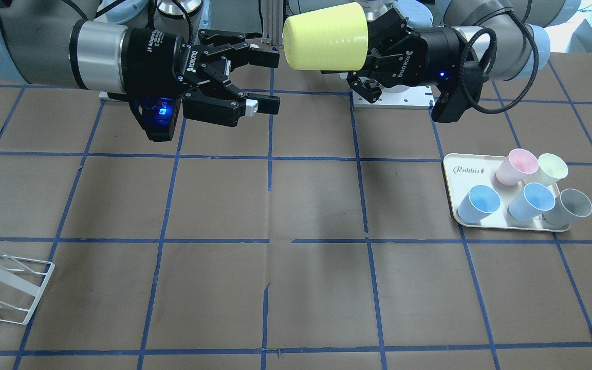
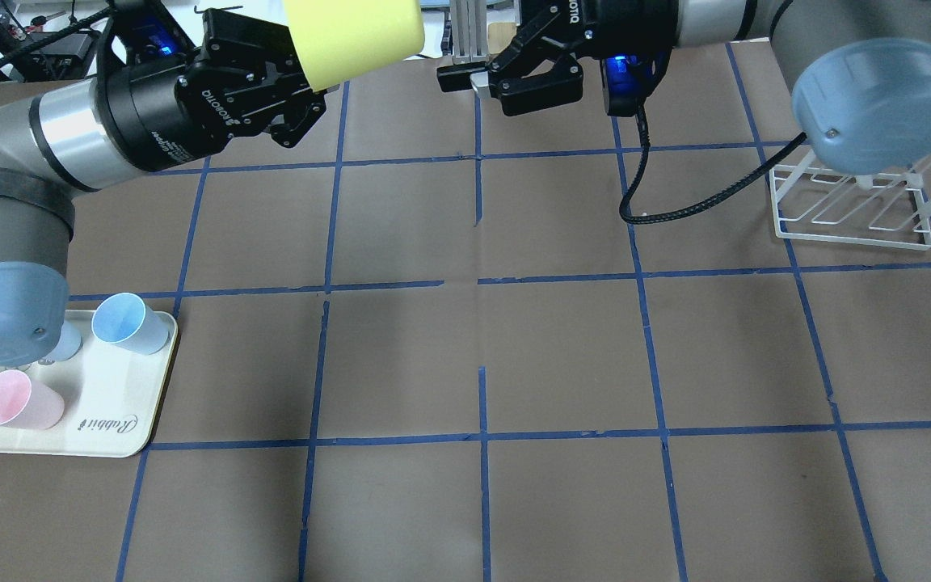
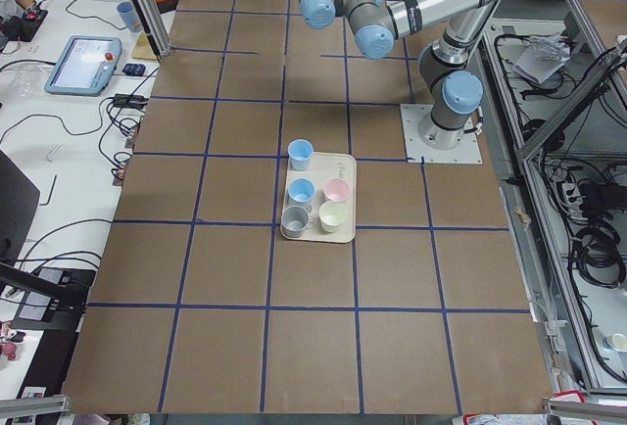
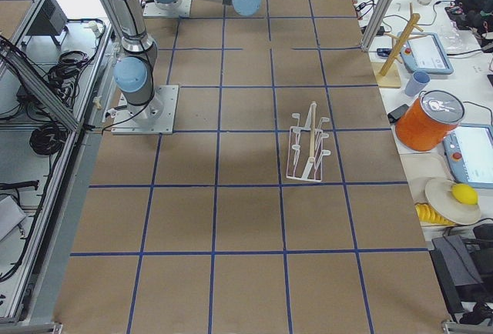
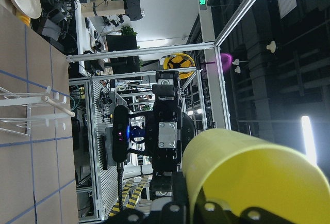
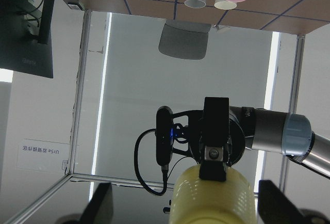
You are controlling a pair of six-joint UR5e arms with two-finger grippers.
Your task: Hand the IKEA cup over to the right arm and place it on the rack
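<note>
narrow open gap between right hand [image 1: 274,81] and IKEA cup [image 1: 325,37], hand spread wide; rack [image 1: 37,294] well apart

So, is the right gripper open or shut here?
Open: the right gripper has fingers wide apart, nothing between; the left gripper holds the IKEA cup.

IKEA cup [image 1: 325,37] lies sideways in left gripper [image 1: 370,57], above table [image 2: 562,347] far centre. Right gripper [image 1: 266,80] just beside cup base, apart. Rack [image 2: 853,239] on table far right. Tray [image 2: 110,412] left, five cups [image 1: 532,201] on it.
</note>
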